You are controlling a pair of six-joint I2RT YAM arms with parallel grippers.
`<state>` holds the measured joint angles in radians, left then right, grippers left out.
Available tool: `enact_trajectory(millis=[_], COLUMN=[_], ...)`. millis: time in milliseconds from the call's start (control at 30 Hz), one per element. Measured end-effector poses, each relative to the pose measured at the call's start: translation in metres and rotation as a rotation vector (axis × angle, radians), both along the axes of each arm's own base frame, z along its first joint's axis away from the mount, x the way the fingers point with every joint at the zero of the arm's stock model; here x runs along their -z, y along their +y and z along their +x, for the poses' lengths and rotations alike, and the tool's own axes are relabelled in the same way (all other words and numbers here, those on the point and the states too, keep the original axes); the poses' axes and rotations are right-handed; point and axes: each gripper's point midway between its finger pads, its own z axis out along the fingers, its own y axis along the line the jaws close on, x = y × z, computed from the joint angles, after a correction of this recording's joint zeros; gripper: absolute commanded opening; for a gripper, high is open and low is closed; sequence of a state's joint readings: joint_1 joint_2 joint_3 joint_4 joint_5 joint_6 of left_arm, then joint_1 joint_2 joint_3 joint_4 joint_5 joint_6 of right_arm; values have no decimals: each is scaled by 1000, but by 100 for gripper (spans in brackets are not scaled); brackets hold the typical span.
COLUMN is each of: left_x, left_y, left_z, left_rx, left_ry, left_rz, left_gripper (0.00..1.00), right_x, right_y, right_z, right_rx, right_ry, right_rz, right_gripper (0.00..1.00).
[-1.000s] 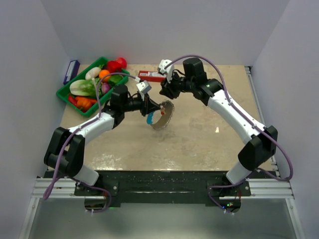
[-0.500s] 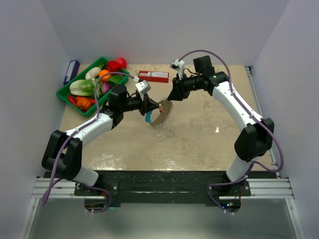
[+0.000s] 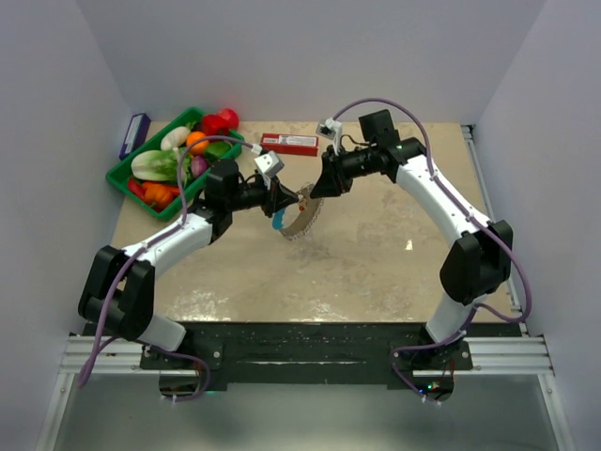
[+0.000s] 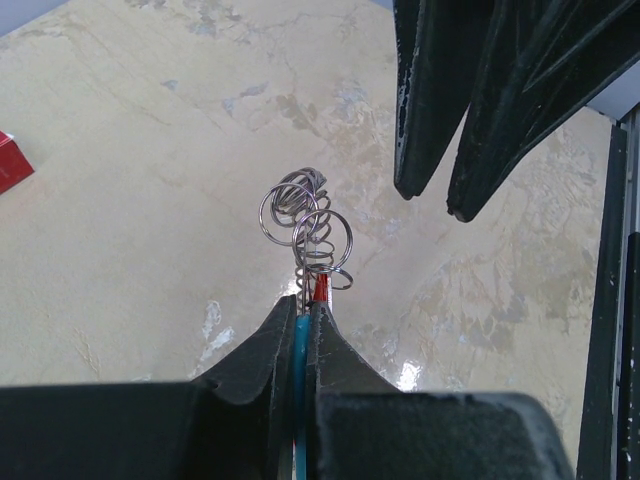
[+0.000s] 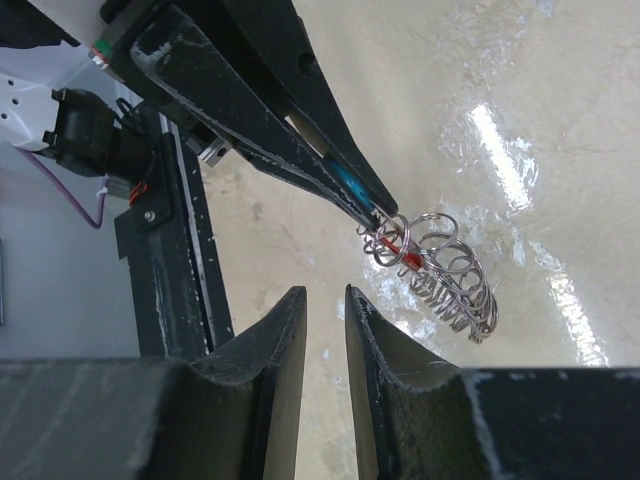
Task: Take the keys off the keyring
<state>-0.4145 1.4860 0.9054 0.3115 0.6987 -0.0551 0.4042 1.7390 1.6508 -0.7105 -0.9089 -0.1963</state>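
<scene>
Clamping the blue part of the keyring [image 3: 302, 225], the left pincer [image 4: 297, 312] holds it off the counter [image 3: 376, 272] at the middle of the top view, so the keys [image 5: 445, 275] hang free. The right pincer [image 5: 325, 300], narrowly parted and empty, sits just beside them, seemingly lined up to pluck one off.

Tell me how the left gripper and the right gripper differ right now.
The left gripper is shut on the blue section of the keyring; the right gripper has a narrow gap between its fingers and holds nothing. The left gripper carries the keyring, while the right gripper sits near the keys without touching them. Both have black fingers.
</scene>
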Motion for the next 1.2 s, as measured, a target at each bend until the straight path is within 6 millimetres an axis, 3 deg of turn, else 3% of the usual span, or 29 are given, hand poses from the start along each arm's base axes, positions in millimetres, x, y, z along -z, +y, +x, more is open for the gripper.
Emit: enact_trajectory(millis=[433,767,1200], left_x=[0,0,0], left_y=[0,0,0], left_z=[-1,-1,-1], left_rx=[3,3,4], left_ry=[1,1,1], left_rz=[-1,-1,-1], left_gripper=[0,0,0], right_x=[45,15,7], right_y=[7,15,13], right_z=[17,22,23], right_rx=[7,-15,-23], right_ry=[119,78,43], right_rz=[-45,10,3], right_gripper=[24,26,24])
